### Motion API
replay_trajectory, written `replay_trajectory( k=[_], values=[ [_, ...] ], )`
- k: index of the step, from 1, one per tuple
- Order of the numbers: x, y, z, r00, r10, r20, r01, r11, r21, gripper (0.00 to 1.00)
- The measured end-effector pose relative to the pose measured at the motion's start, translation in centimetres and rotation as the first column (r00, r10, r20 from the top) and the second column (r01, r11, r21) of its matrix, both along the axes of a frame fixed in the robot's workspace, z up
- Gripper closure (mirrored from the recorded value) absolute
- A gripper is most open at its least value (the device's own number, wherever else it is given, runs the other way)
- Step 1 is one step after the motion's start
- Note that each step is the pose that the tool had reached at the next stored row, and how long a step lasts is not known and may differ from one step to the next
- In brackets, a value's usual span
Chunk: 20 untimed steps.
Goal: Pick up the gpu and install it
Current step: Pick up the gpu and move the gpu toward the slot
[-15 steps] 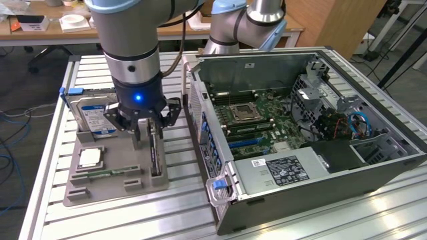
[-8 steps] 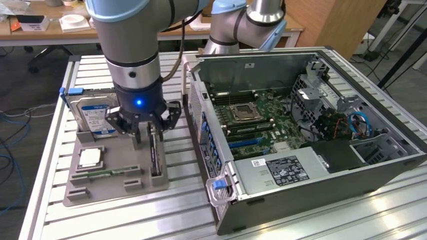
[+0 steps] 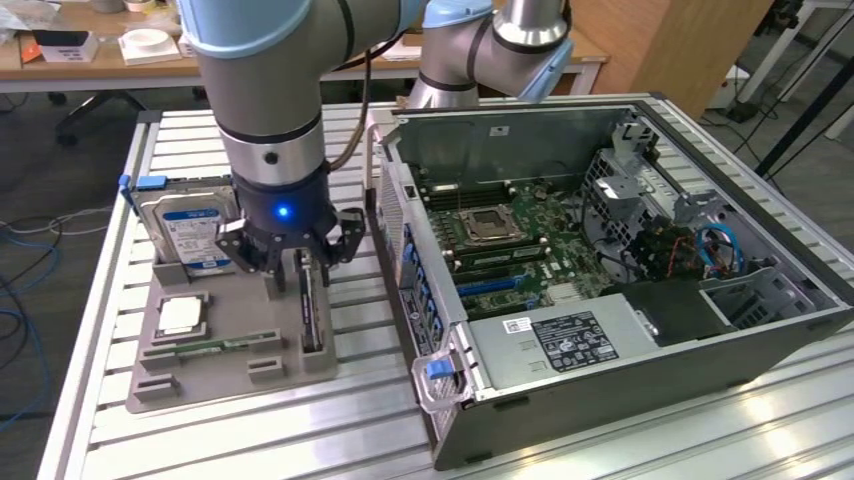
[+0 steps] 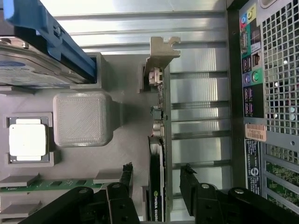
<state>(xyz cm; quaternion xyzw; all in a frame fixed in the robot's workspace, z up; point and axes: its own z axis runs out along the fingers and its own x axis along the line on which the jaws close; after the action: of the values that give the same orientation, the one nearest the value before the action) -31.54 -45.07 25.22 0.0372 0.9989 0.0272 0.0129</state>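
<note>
Pick-up step: the gripper (image 3: 304, 268) holds its fingers (image 4: 188, 183) wide open and empty astride the thin black rectangular gpu card (image 4: 158, 140), which stands upright in the grey plastic holder (image 3: 227, 340). Closing calls for even contact on both faces.

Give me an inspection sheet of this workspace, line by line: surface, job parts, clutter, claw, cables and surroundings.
Surface: slatted metal table, carrying a grey tray and an open computer case at the exterior view's right.
Job's things: gpu stands on edge in the tray's slot, not yet installed.
Clutter: hard drive, processor and memory stick sit in the tray.
Claw: claw open, one finger on each side of the gpu, not gripping.
Cables: blue cables inside the case; loose cables on the floor at the exterior view's left.
Surroundings: desks behind the table.
</note>
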Motion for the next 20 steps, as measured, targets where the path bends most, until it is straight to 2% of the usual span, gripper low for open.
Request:
replay_trajectory(
  k=[10,20],
  values=[
    [0.0,-0.01,-1.24,1.0000,0.000,0.0001,0.000,1.0000,0.0001,0.47],
    [-0.1,0.00,-1.94,1.0000,0.000,0.0001,0.000,1.0000,0.0000,0.47]
  ],
)
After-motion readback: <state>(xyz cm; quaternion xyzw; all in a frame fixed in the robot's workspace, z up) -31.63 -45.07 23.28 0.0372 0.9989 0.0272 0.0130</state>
